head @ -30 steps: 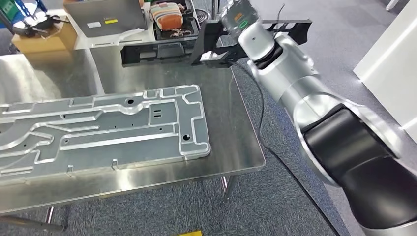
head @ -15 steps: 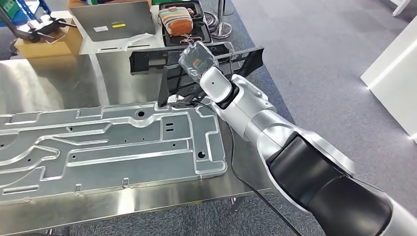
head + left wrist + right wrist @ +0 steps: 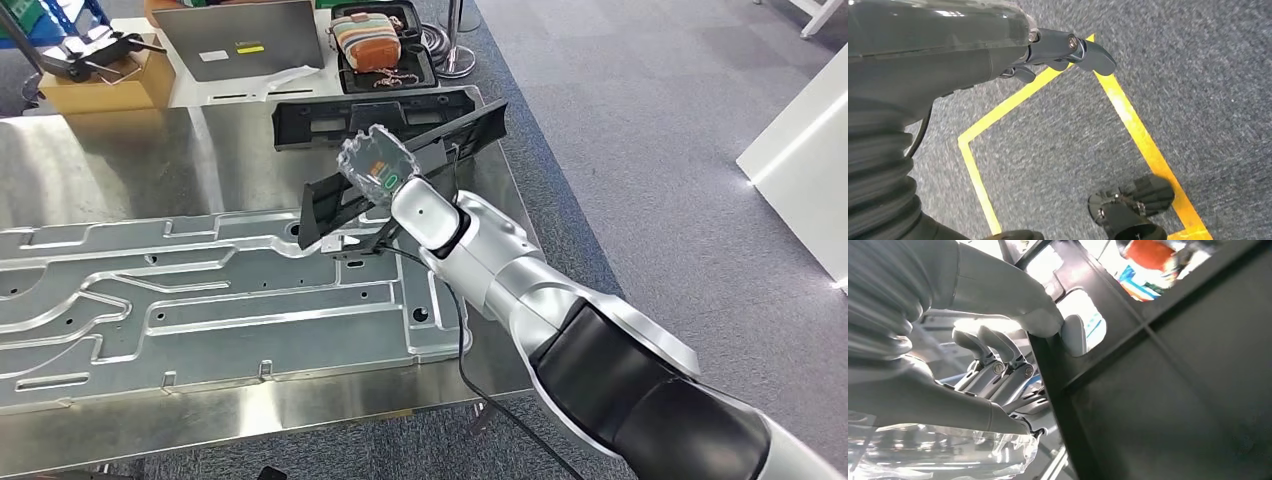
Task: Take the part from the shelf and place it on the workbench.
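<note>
Above the shiny steel workbench (image 3: 120, 150), the right hand (image 3: 375, 175) clamps the long black plastic part (image 3: 400, 165) (apparently off-centre); tilting, it could slip free.

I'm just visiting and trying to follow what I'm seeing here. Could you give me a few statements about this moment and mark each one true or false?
1. The right hand holds a long black part above the steel workbench. True.
2. A second black part lies on the workbench, near its far edge. True.
3. The left hand is carrying a part too. False: it holds nothing and hangs over grey carpet with yellow tape lines.
4. The large silver plate stands upright on the floor. False: it lies flat on the workbench.
5. A striped pouch sits in a black case beyond the workbench. True.
</note>
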`<state>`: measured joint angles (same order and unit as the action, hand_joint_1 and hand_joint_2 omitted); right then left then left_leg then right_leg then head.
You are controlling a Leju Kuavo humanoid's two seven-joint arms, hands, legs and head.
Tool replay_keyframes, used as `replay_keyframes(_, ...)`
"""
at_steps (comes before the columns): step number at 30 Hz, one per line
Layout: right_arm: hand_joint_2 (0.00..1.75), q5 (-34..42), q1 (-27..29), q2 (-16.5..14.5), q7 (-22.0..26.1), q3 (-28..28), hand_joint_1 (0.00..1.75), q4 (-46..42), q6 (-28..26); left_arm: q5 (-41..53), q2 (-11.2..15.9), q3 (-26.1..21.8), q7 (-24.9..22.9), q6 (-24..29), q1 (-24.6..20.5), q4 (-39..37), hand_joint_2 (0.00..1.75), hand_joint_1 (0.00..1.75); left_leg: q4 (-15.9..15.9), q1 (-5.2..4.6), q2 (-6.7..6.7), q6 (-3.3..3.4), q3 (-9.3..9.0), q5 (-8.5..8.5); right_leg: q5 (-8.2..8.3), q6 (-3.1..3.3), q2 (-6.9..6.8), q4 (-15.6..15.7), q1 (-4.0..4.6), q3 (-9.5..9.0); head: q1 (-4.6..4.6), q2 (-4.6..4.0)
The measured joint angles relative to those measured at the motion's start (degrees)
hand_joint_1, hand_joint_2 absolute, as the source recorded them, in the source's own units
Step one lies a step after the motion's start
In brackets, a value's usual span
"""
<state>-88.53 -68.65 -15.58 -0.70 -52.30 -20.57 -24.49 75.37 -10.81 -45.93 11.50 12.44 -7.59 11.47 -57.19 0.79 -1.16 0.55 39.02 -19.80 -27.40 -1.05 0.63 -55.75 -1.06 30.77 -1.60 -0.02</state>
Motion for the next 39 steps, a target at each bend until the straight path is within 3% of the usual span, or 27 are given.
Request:
replay_keyframes(3,1.75,-0.01,2.04,-0.02,0.01,0.0,1.75,-0.7,-0.96,1.67,-0.02,0.99,-0.74,1.63,-0.03,0.0,1.75,0.0,-0.01,-0.01,0.02,-0.01,-0.06,0.04,-0.02,-0.43,-0.01,-0.07,-0.04,0.01,0.0,0.0)
replay_keyframes(14,1.75,0.87,4.56,0.87,0.25,1.69,1.75,-5.51,-1.39,1.45,-0.33,2.07,-0.61,3.88,0.33,0.0,1.75,0.0,-0.01,0.0,0.11,-0.25,-0.25,0.12,-0.14,-0.3,0.05,-0.55,-0.02,0.11,0.0,0.0)
replay_keyframes(17,1.75,0.12,4.45,1.8,1.1,2.21,1.75,-10.36,1.83,0.78,-0.45,2.07,0.47,3.98,0.53,0.0,1.75,0.0,0.0,0.01,0.12,-0.28,-0.26,0.12,-0.16,-0.27,0.05,-0.57,-0.02,0.13,0.0,0.0)
replay_keyframes(25,1.75,0.1,-0.76,5.49,5.97,2.61,1.75,-25.49,17.63,-0.26,-0.54,1.98,2.11,3.92,0.95,0.0,1.75,0.0,0.0,0.0,0.13,-0.29,-0.21,0.12,-0.16,-0.26,0.07,-0.62,-0.02,0.18,0.0,0.0)
replay_keyframes(32,1.75,1.06,-6.93,5.94,5.81,0.62,1.75,-32.73,22.46,-0.04,-0.57,1.96,1.55,4.07,0.83,0.0,1.75,0.0,0.0,0.0,0.12,-0.31,-0.21,0.12,-0.18,-0.24,0.05,-0.64,0.0,0.17,0.0,0.0)
replay_keyframes(39,1.75,3.32,-8.17,5.94,5.49,-1.33,1.75,-35.67,23.29,0.07,-0.6,1.96,1.47,4.16,0.5,0.0,1.75,0.0,0.0,0.01,0.11,-0.33,-0.22,0.12,-0.2,-0.22,0.04,-0.67,0.01,0.17,0.0,0.0)
